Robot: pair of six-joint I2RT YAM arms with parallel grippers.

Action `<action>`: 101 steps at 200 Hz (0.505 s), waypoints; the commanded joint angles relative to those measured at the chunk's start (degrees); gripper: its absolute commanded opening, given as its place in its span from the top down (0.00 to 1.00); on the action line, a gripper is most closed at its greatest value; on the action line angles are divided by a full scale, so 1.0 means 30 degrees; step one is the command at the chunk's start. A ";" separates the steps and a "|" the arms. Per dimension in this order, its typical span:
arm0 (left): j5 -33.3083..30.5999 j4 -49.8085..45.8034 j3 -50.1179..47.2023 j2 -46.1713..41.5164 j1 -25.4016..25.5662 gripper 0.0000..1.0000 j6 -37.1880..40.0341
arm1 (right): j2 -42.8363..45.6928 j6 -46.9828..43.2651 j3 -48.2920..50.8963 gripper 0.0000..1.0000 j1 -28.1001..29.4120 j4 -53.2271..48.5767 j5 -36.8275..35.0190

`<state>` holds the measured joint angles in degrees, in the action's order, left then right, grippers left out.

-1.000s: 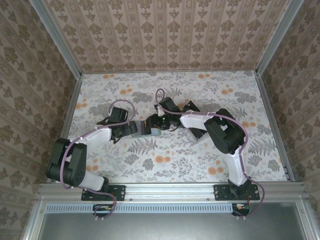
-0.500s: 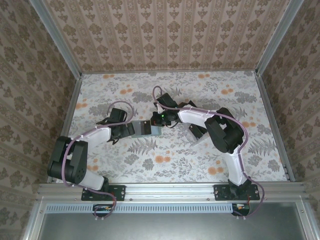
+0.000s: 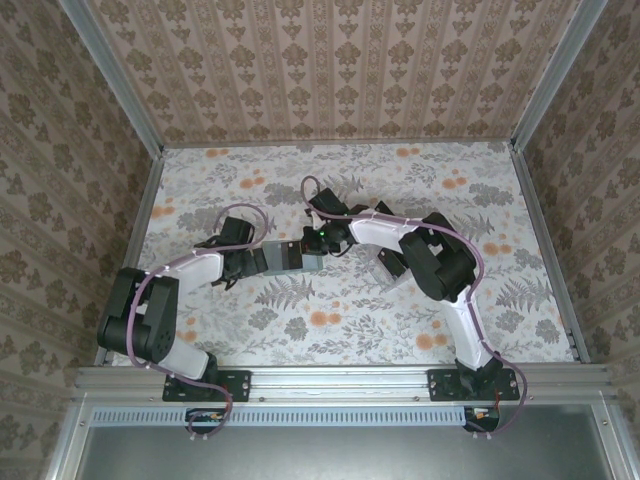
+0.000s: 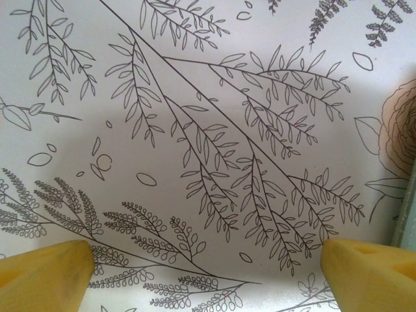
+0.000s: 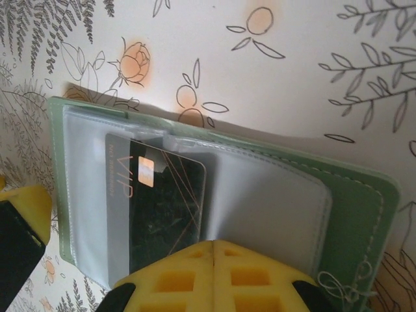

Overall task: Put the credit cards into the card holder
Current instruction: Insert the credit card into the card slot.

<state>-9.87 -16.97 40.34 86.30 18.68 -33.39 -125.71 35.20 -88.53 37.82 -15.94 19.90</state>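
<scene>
The right hand (image 5: 213, 250), fingers pressed together, covered one end of a credit card (image 5: 162, 208) partly sleeved in the open card holder (image 5: 354, 214); the left hand (image 4: 208, 276) was spread above the worktop (image 4: 195, 65).

Table top (image 3: 330, 320) filled mid-frame: white cover w/ grey fern sprigs and orange blossoms. Back wall (image 3: 340, 70) ran across the top, beige-pink wallpaper w/ vertical stripes and damask motifs. The same paper covered the left wall (image 3: 50, 200) and right wall (image 3: 600, 180). Alu posts slanted in at upper left (image 3: 110, 75) and upper right (image 3: 560, 70). A silver rail (image 3: 340, 378) crossed the lower frame, w/ a grey panel (image 3: 340, 450) below it, poss. sheet metal. Light was soft and even, shadows faint. In the left wrist view, fern sprays (image 4: 214, 149) were thin line drawings and a rose outline (image 4: 398, 130) sat at the right edge. In the right wrist view, an orange bloom (image 5: 136, 55) sat upper left.
</scene>
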 commanded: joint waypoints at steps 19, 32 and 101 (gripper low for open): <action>0.0039 -0.0376 0.0203 0.0705 -0.0081 0.00 0.0128 | -0.0822 -0.0308 -0.1065 0.96 0.0335 -0.0843 0.0185; 0.0094 -0.0377 0.0229 0.0761 -0.0074 0.00 0.0142 | -0.0954 -0.0308 -0.1290 0.96 0.0421 -0.0946 0.0250; 0.0234 -0.0346 0.0320 0.0796 -0.0062 0.00 0.0287 | -0.1668 -0.0147 -0.2410 0.97 0.0865 -0.1226 0.0508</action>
<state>-9.91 -17.50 40.91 86.91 18.68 -33.36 -129.10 34.70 -93.47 39.64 -17.06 20.14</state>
